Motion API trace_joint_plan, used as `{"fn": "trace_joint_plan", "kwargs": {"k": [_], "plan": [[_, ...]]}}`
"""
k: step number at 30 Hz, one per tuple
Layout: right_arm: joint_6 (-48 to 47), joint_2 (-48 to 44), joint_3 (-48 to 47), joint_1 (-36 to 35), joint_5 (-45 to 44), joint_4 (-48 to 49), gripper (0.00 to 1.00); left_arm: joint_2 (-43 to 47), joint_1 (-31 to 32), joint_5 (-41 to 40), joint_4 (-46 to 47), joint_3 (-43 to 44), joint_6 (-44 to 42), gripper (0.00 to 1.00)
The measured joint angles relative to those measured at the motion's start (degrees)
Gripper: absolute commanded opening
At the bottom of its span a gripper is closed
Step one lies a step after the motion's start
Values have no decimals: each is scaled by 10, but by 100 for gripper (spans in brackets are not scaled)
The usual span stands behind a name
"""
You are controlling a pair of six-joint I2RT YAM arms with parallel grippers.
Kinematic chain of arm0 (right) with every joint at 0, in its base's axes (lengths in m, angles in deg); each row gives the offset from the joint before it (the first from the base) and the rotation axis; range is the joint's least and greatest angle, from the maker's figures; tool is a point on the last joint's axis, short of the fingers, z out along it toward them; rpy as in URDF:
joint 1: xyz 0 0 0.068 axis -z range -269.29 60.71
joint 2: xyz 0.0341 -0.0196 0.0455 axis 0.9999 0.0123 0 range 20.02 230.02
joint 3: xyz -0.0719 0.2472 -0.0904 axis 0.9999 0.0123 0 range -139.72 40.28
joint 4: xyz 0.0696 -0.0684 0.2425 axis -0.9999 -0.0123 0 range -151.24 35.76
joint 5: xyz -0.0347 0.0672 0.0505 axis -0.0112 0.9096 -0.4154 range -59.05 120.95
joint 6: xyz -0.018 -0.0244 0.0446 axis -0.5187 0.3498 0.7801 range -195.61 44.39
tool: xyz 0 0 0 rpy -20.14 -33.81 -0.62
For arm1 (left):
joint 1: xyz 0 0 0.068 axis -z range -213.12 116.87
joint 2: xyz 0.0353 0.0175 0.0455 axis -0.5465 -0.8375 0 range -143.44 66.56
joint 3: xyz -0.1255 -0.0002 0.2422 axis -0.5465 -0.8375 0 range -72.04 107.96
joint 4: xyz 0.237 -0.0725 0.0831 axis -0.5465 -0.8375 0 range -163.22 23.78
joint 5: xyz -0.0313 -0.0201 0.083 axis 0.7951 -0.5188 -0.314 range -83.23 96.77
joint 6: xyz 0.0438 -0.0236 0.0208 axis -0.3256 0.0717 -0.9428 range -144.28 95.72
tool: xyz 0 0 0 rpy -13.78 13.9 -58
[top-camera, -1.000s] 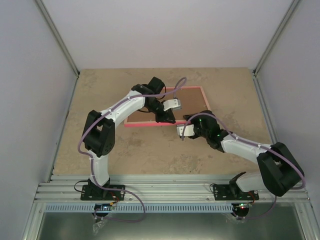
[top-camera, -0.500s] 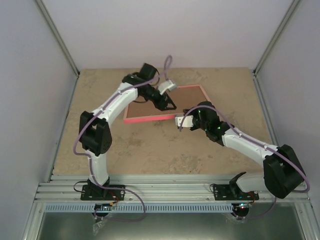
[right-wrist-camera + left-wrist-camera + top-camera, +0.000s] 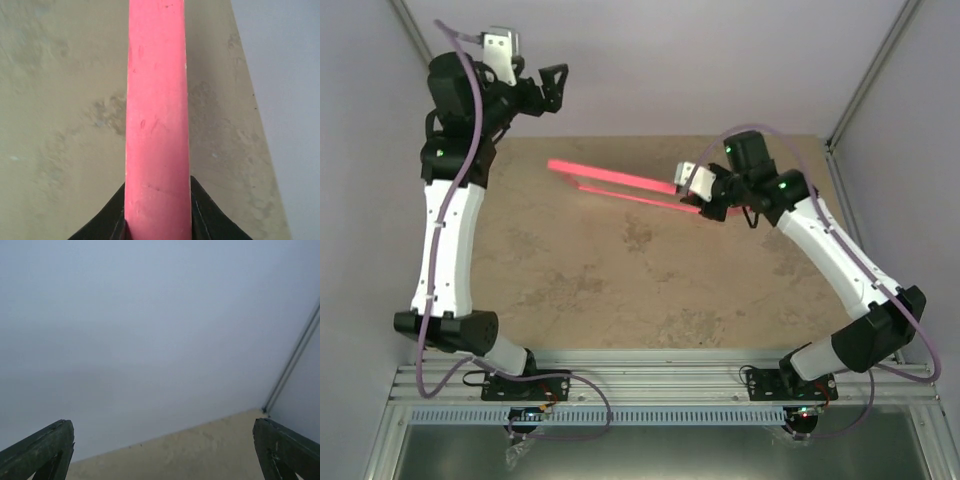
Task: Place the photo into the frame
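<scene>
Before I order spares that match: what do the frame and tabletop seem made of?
Frame: probably painted wood or plastic, matte pink, with faint scuffs and scratches on its face. Tabletop: mottled beige stone look, matte; whether it is laminate or real stone is unclear.

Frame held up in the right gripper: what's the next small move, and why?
Probably lower the frame flat onto the table: the right gripper clamps one end, holding it tilted in the air, while the left gripper is open, empty and up high.
</scene>
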Motion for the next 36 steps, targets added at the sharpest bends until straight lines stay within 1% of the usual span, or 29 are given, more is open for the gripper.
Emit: {"fn": "trace_joint_plan", "kwargs": {"k": [2,6,9,11,12,15,17,19,21,23,24,25,27,29,33,36], "plan": [[41,7,-38,24,44,-29,1,22,0,-26,16,-9,11,100],[117,39,-111,83,145,-68,1,60,0,-62,41,-70,29,100],[175,76,-146,141,247,-64,1,60,0,-79,42,-108,38,99],[216,95,-150,179,319,-46,1,56,0,-83,40,-126,41,100],[246,106,-146,203,366,-32,1,54,-1,-85,38,-134,43,100],[321,120,-108,242,459,15,1,54,-2,-86,33,-149,47,99],[391,122,-56,253,506,47,1,54,-3,-86,33,-152,48,99],[487,126,23,257,548,97,1,54,-3,-84,33,-155,48,99],[579,133,95,257,562,153,1,53,-3,-84,33,-160,47,100],[664,141,163,255,558,201,0,52,-4,-83,31,-166,47,99],[713,148,196,255,554,241,0,51,-4,-82,29,-169,46,100],[734,150,209,257,551,258,1,49,-4,-82,28,-173,45,100],[805,151,259,262,549,348,1,44,-4,-81,26,-180,43,99],[856,152,297,268,549,422,1,38,-4,-78,23,-189,40,99],[929,165,351,280,550,544,1,23,-4,-71,19,-210,36,99],[960,193,369,286,551,607,3,13,-4,-68,15,-221,34,99]]}}
